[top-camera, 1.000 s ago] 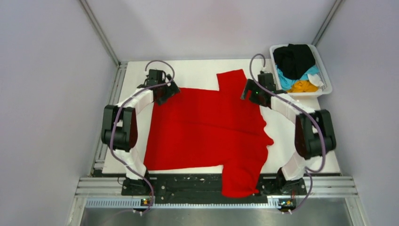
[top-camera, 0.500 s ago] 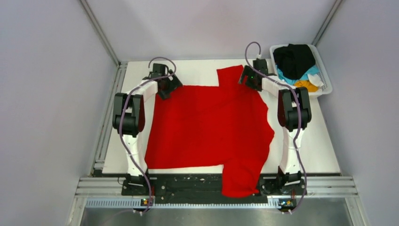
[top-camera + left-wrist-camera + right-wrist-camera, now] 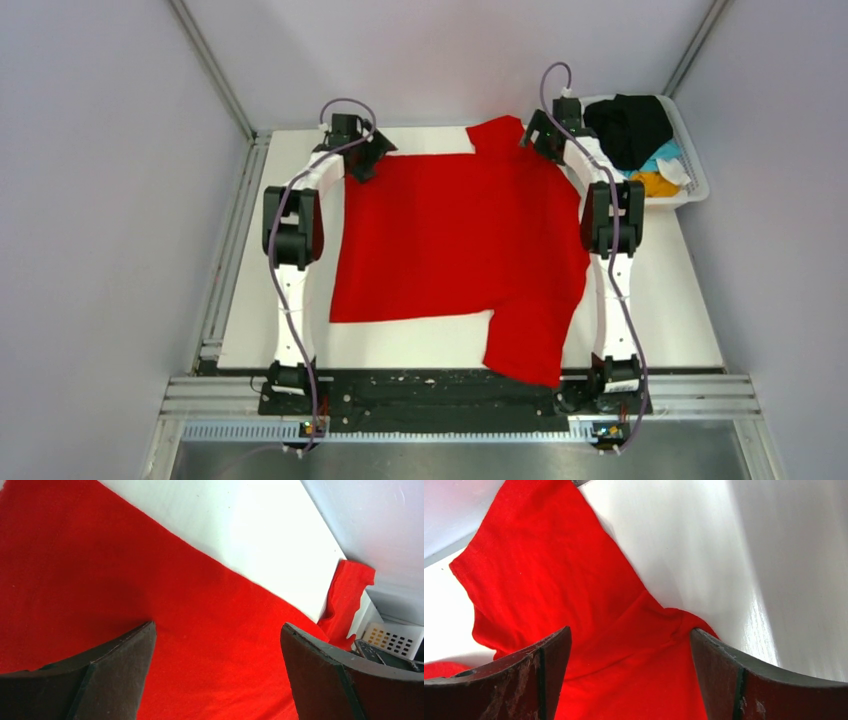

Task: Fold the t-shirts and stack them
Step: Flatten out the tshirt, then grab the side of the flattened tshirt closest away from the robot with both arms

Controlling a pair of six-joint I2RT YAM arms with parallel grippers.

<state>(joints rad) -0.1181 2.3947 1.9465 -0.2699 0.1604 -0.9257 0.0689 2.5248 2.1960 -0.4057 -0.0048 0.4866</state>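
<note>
Left end effector (image 3: 362,160), upper left of centre: fingers spread wide, empty, over corner of red t-shirt (image 3: 455,240). Shirt flat on white surface (image 3: 660,300), frame centre; lower sleeve overlaps near edge. Right end effector (image 3: 540,135), upper right: fingers likewise apart, above upper sleeve. White basket (image 3: 694,178), far right: black t-shirt (image 3: 628,125) on top, light blue t-shirt (image 3: 655,160) and orange-yellow t-shirt (image 3: 650,183) mostly buried. Right arm hides shirt's right edge.

Both arms reach far forward, nearly parallel.
The left gripper (image 3: 364,163) and right gripper (image 3: 534,134) each hold their jaws spread wide and seem to point downward, though wrist pitch is unclear from above.
</note>
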